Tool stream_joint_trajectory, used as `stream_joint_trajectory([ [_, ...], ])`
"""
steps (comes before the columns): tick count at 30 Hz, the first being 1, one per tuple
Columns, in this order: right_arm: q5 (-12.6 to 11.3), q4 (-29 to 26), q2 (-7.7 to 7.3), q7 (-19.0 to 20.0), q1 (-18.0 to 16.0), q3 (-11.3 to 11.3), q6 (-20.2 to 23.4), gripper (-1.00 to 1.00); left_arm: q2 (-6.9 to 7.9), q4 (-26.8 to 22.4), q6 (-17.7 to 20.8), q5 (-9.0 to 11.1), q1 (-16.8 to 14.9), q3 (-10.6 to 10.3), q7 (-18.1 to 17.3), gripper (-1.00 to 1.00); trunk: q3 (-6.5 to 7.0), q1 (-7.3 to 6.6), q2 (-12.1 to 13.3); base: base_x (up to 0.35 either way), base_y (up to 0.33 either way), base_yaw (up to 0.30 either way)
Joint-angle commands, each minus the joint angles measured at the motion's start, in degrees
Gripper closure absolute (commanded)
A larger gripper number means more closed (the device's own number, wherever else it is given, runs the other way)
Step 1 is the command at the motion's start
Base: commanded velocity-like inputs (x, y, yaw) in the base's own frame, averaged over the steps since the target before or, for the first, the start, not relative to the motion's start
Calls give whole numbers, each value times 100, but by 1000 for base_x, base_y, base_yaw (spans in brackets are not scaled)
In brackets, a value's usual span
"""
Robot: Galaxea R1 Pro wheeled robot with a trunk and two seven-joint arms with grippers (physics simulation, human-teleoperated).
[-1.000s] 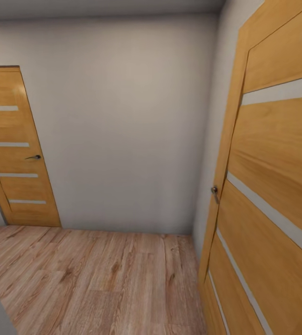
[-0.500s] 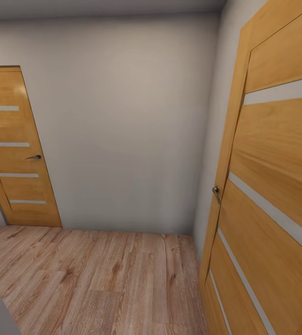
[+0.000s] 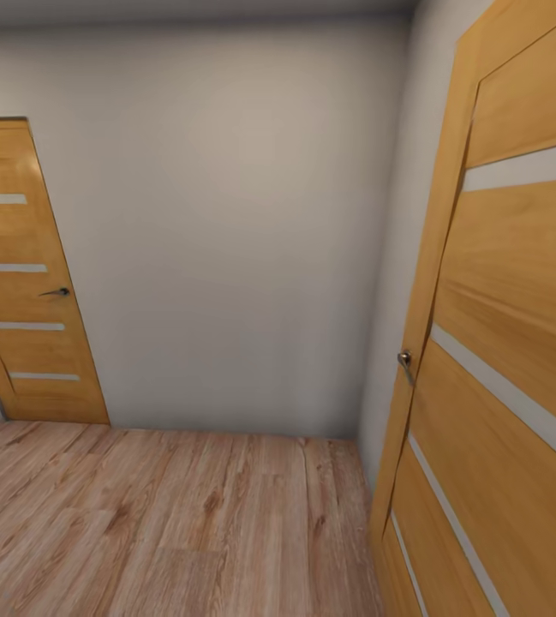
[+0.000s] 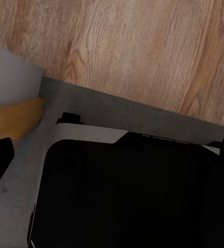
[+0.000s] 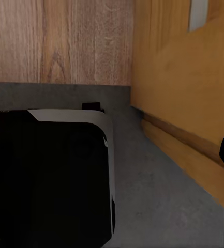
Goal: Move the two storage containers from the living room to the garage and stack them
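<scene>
Hallway corner ahead, view swung slightly since a second ago: right door nearer, left door slid leftward, plank floor below, grey threshold underfoot; containers nowhere in sight, gripper states impossible to tell, likely in transit.

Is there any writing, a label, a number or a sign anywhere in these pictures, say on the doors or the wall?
None: the two light wooden doors with pale strips, the plain grey wall and the wood plank floor carry no text.
</scene>
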Motion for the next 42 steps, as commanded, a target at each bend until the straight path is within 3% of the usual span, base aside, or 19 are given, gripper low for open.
stream_joint_trajectory([
  [1,-53,18,2,1,-5,49,-32,-100,2,6,-6,40,-2,11,-27,-100,-2,5,-3,312,0,0],
  [42,-53,18,2,9,-5,49,-17,-100,20,6,-6,40,-2,11,-27,-100,-2,5,-3,319,0,12],
])
